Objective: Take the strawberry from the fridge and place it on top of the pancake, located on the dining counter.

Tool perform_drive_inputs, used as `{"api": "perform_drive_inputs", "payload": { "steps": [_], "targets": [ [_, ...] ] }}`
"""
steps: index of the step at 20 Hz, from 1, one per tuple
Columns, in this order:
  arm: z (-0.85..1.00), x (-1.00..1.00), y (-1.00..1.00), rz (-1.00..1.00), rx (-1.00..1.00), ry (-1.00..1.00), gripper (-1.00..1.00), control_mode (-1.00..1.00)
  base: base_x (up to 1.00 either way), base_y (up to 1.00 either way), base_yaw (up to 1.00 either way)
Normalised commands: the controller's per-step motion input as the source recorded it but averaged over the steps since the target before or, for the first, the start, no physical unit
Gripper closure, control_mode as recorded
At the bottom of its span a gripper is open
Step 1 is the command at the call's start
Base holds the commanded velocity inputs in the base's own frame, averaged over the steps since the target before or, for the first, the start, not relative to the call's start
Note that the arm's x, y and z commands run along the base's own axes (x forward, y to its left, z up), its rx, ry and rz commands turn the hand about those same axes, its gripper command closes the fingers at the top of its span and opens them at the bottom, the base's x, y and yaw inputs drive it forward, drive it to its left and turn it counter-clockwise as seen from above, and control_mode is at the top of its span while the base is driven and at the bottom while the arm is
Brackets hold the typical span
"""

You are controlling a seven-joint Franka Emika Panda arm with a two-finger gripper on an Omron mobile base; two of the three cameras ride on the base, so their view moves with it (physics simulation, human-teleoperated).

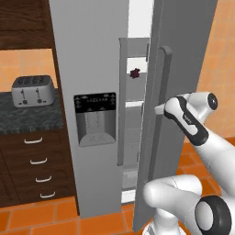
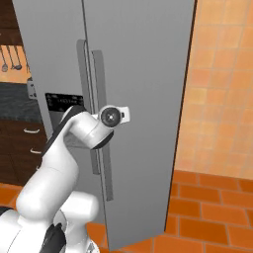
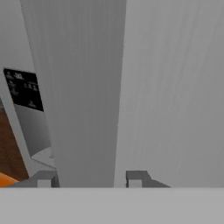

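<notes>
Straddling the right door handle (image 1: pixel 164 82), open jaws swing the fridge (image 1: pixel 92 69) wider to reach the strawberry (image 1: pixel 135 73).

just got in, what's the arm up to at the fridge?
The Panda arm is working the fridge's right door, which stands partly open. In the hand view the gripper straddles the door's vertical handle, one fingertip on each side, not visibly clamped. Through the gap, the strawberry sits on an inside shelf, untouched. A toaster stands on the dark worktop to the left.
</notes>
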Motion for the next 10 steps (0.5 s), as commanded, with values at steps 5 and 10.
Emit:
{"api": "perform_drive_inputs", "payload": {
  "steps": [5,10],
  "targets": [
    [0.04,-0.12,-0.33,0.00,0.00,0.05,-1.00,-1.00,0.00,0.00,0.00],
    [0.22,-0.30,-0.47,0.00,0.00,0.05,-1.00,-1.00,0.00,0.00,0.00]
  ]
}}
